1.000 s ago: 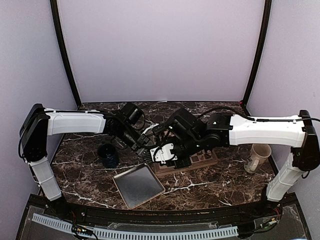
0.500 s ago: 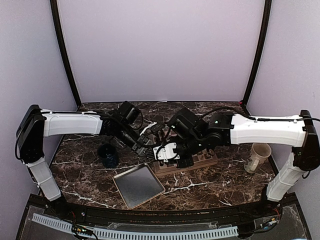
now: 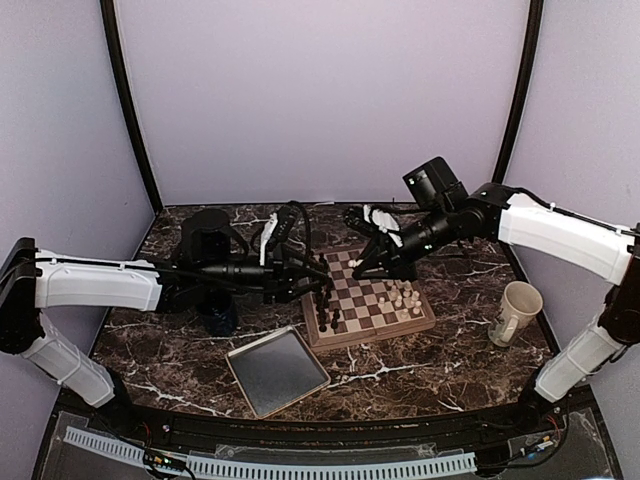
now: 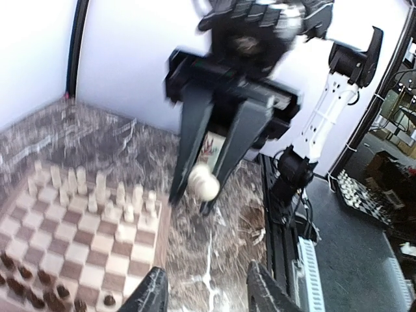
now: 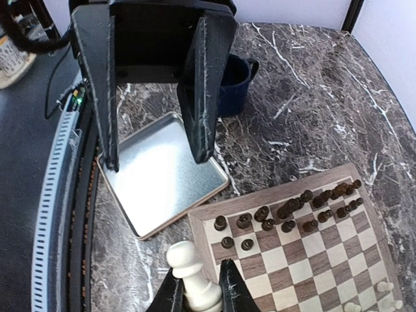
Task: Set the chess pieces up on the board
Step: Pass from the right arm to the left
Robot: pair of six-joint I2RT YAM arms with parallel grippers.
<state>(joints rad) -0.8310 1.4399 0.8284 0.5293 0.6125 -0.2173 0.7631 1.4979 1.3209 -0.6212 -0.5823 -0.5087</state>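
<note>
Cream-white in colour, one chess piece was clamped between the right fingers and held in the air above the board. The left fingers were parted with nothing between them, beside the board's left edge. Other cream-white pieces stood grouped on its right-hand squares, and dark pieces lined its left side. The bench also carried a metal tray.

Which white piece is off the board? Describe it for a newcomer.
Find the wooden chessboard mid-table, then the right gripper above its far edge. Pinched in it is a round-headed cream piece; the other white pieces stand on squares.
</note>
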